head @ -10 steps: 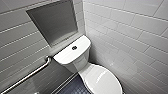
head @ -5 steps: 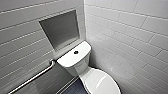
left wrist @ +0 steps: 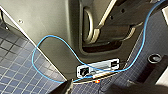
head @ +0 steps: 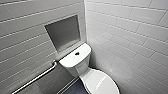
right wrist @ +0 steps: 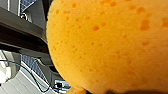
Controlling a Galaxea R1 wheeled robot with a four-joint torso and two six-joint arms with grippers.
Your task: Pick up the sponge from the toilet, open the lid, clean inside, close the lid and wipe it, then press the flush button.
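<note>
While the right gripper has the sponge [right wrist: 107,45] clamped, looming orange against its wrist camera, the toilet [head: 98,81] sits at five o'clock in the head view, lid down, flush button [head: 77,53] dark at the middle of the tank top, grab rail [head: 37,77] at eight o'clock; left gripper's grip, cannot tell

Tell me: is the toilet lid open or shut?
Shut: the toilet lid lies down flat in front of the tank.
</note>
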